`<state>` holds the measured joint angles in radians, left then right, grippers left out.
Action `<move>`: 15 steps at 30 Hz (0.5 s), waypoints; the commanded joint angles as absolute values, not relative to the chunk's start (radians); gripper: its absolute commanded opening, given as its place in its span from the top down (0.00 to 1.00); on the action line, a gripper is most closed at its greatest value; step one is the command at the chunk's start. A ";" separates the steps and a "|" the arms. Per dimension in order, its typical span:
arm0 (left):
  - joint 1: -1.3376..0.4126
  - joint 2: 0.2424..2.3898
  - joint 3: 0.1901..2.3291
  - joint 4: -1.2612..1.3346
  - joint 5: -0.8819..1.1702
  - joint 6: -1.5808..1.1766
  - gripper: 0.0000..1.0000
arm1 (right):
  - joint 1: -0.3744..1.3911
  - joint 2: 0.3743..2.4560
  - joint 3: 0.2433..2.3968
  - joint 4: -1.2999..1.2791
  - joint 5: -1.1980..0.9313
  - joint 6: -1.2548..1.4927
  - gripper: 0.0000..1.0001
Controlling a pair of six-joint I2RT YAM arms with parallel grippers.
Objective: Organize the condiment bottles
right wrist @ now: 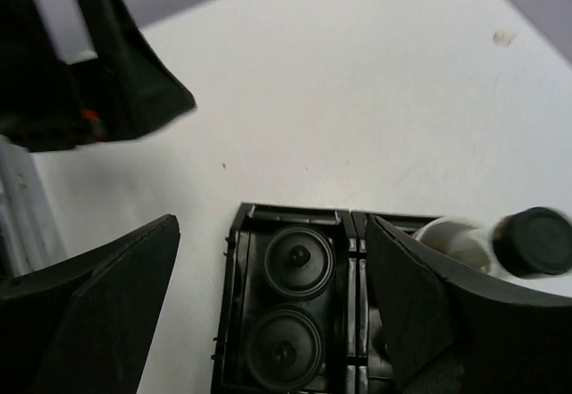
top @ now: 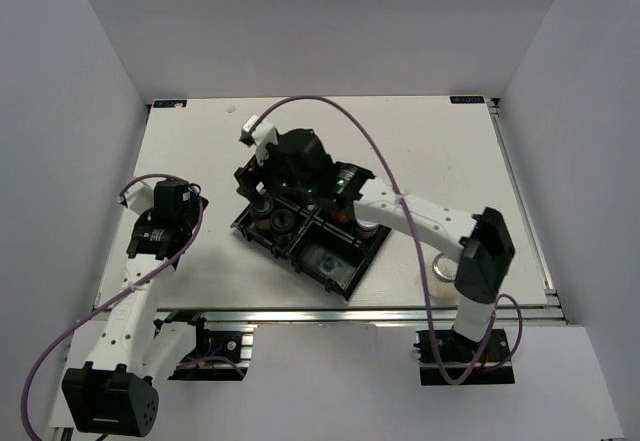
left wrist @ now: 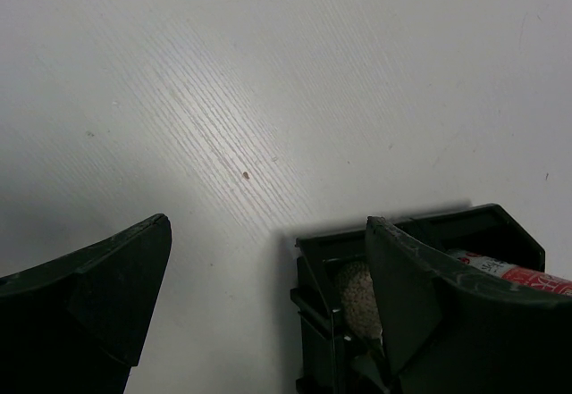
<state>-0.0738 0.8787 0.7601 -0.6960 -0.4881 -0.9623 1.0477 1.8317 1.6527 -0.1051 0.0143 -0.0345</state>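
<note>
A black tray (top: 352, 283) lies at the table's middle. Two black-capped bottles (top: 272, 214) stand in its left compartment; in the right wrist view their caps (right wrist: 298, 261) sit one above the other. A black-capped bottle stands in the adjoining compartment. The near compartment is empty. A red-lidded jar (top: 366, 227) is partly hidden under the right arm. A silver-lidded jar (top: 443, 268) stands outside the tray, by the right arm. My right gripper (top: 290, 176) (right wrist: 271, 229) is open and empty above the tray's left end. My left gripper (top: 175, 206) (left wrist: 268, 224) is open and empty, left of the tray.
In the left wrist view the tray's corner (left wrist: 420, 230) lies by my right finger, with a seed-filled bottle (left wrist: 357, 294) and a red label (left wrist: 514, 274) inside. White walls enclose the table. The right arm's purple cable (top: 350, 121) arcs over the tray.
</note>
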 commanded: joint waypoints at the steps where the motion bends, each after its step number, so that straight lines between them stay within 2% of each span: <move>1: -0.069 0.870 0.781 -0.692 -0.445 -0.931 0.02 | 1.049 1.697 1.657 -0.092 -0.026 -0.049 0.11; 5: -0.069 0.873 0.796 -0.684 -0.395 -0.882 0.02 | 1.037 1.525 1.534 -0.117 0.243 -0.005 0.11; 10: -0.069 0.891 0.805 -0.676 -0.342 -0.859 0.02 | 0.940 1.150 1.193 -0.253 0.460 0.291 0.11; 11: -0.069 0.891 0.807 -0.675 -0.336 -0.853 0.02 | 0.931 1.099 1.157 -0.303 0.579 0.335 0.11; 15: -0.069 0.871 0.798 -0.661 -0.307 -0.847 0.02 | 0.867 0.982 1.103 -0.854 0.742 0.631 0.11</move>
